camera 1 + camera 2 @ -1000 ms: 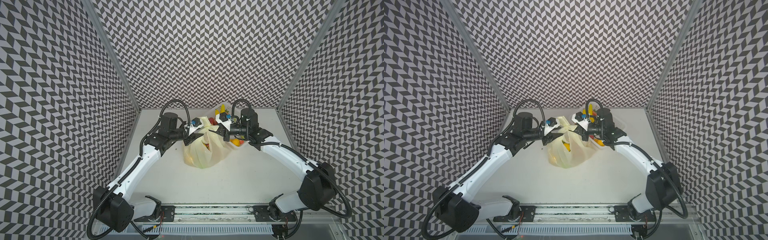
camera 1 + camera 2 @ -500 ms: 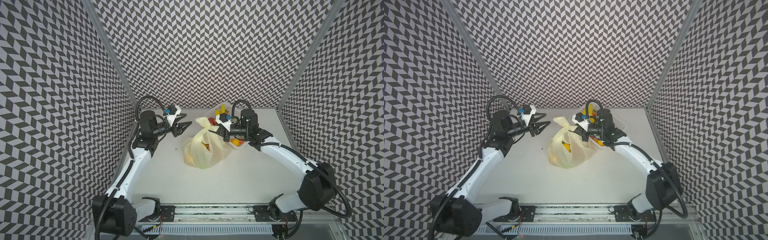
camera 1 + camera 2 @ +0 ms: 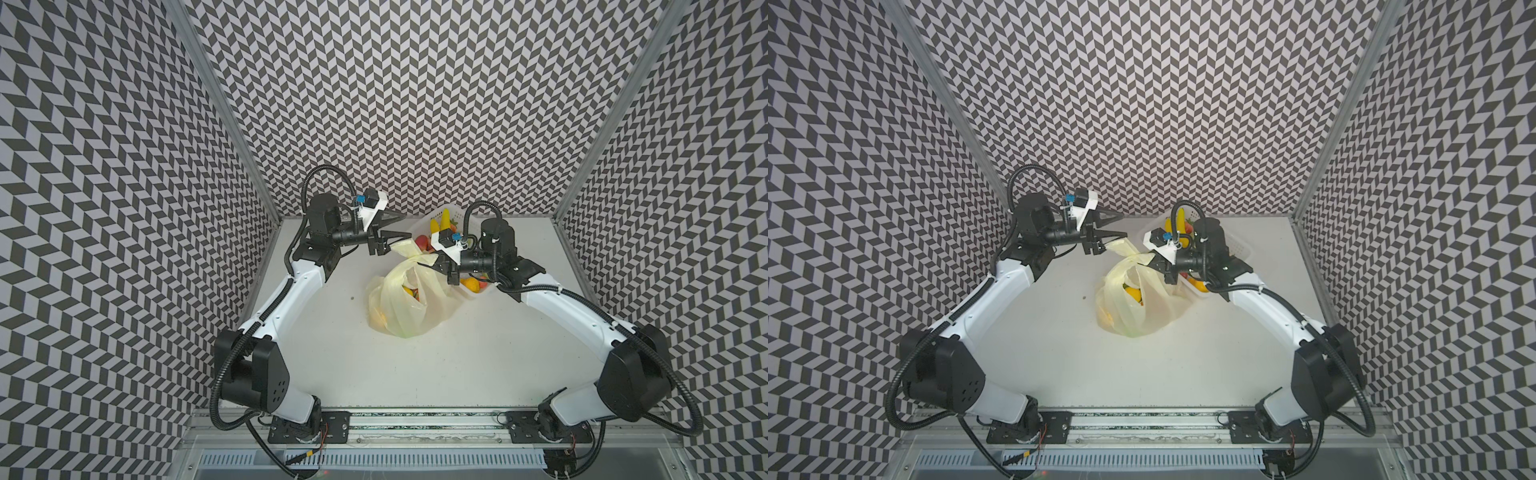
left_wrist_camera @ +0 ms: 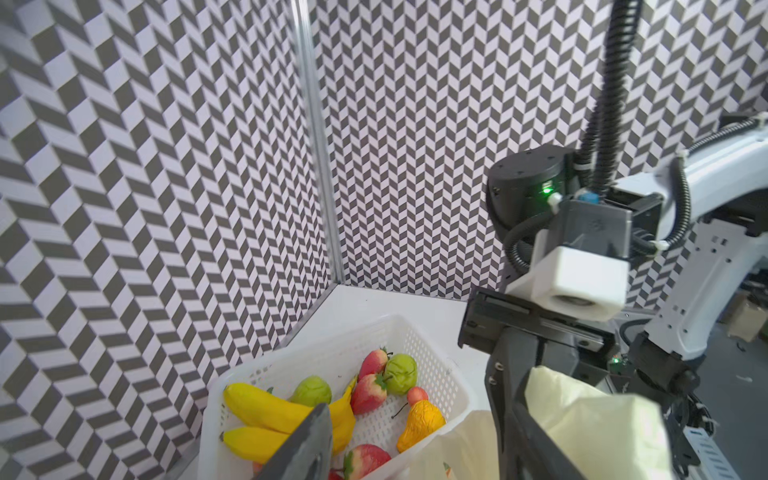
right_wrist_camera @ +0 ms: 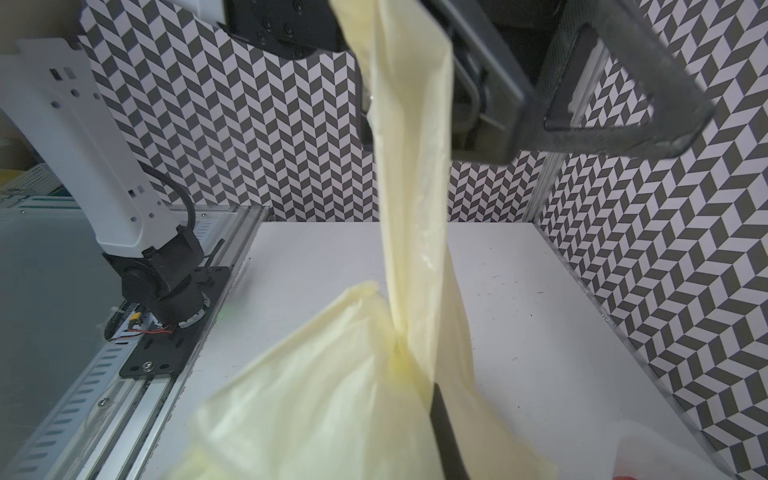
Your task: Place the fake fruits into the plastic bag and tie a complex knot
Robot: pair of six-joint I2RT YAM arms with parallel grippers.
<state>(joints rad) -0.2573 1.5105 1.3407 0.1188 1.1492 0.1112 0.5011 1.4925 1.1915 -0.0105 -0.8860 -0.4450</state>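
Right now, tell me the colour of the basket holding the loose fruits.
The basket is white, with small perforations all over its walls. The left wrist view shows it best.

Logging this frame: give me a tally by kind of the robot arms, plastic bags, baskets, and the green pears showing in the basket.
White-and-black robot arms: 2, the left arm and the right arm
Thin pale-yellow plastic bag: 1
White perforated plastic basket: 1
Green plastic pears showing in the basket: 2
Total: 6
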